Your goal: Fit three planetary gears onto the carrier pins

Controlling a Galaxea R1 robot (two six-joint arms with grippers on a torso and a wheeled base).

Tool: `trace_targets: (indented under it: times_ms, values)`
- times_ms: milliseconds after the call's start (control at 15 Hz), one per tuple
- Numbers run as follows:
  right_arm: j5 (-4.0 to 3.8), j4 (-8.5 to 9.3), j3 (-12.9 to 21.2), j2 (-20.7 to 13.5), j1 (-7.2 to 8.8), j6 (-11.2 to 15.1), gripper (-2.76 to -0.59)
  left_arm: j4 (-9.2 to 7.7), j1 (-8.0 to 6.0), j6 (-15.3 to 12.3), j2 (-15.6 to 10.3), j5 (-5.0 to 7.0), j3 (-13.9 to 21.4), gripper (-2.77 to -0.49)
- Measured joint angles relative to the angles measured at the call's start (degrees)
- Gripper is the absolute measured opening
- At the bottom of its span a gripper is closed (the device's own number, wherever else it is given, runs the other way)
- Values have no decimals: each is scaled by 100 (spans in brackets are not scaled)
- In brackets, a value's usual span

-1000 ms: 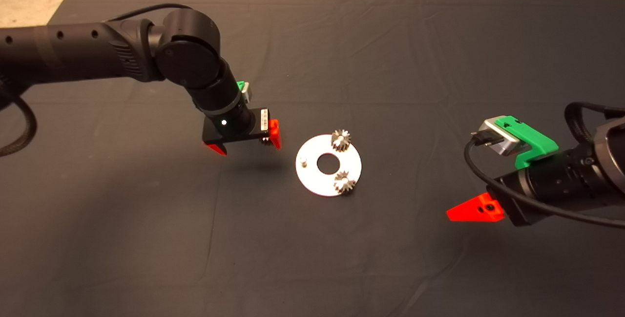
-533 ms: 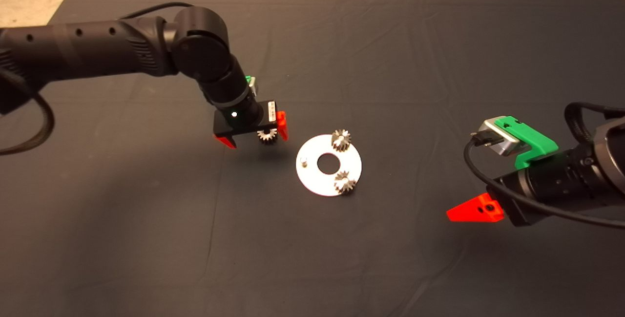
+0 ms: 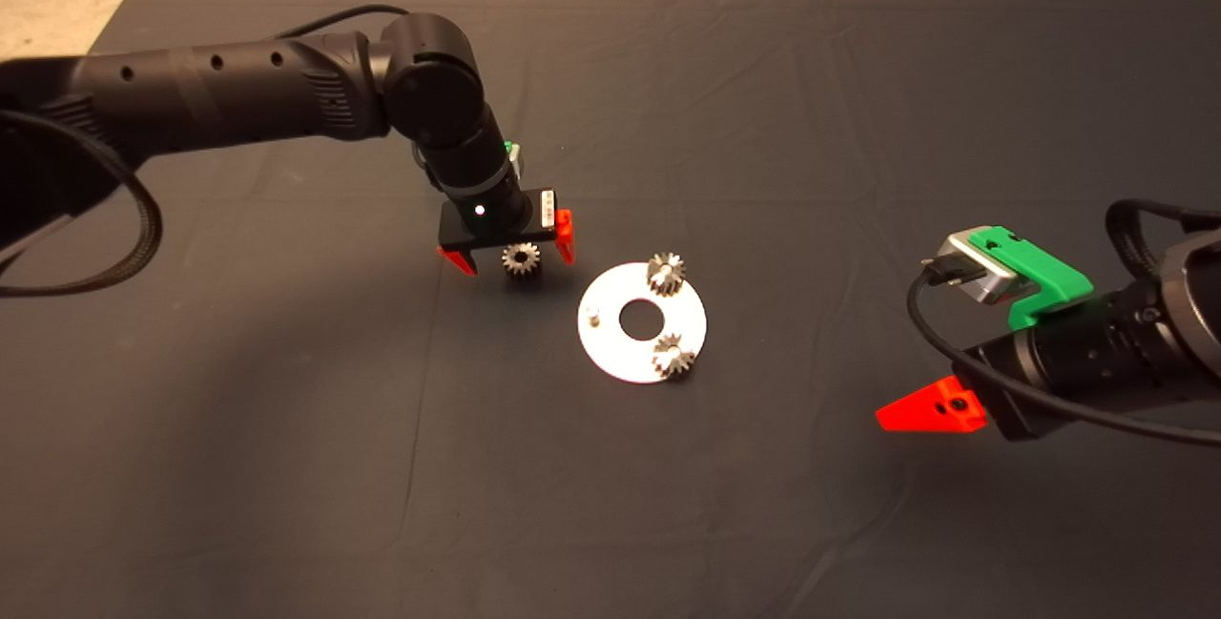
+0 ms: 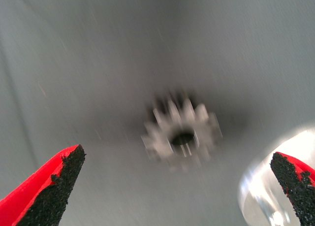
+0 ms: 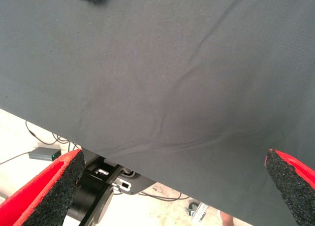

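Left hand point(image 3: 516, 257) open, fingers straddling loose gear point(image 3: 521, 259) on bench, beside disc point(image 3: 610, 352). Wrist view blurs gear teeth point(image 4: 181, 136); disc edge cut off. Right hand point(image 3: 930, 409) open, idle.

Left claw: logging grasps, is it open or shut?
Open: the left claw straddles the third gear, fingers apart from it.

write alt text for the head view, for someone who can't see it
The left gripper, fingers open, hovers over a loose gear on the dark mat, beside a round disc carrying two gears and one bare pin. The right gripper waits at the right edge.
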Motion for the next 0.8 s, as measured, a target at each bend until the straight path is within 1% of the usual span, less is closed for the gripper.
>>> trace_targets:
  times_ms: [67,200,333,467,600,733,800]
  values:
    - [0,0,0,0,0,0,-62,2,11,63,32,7,-97,-51]
    - [-2,0,0,2,0,0,-62,0,31,121,32,23,-107,-51]
    - [-32,1,0,0,0,0,-62,-4,44,259,32,22,-131,-51]
    - [-41,0,0,0,0,0,-62,-4,44,276,32,26,-148,-51]
    - [-45,0,0,2,0,0,-62,-4,46,278,46,53,-156,-58]
    - [-59,1,0,2,0,0,-62,-22,52,293,77,146,-159,-59]
    - [-61,1,0,5,0,0,-62,-22,81,326,79,158,-159,-59]
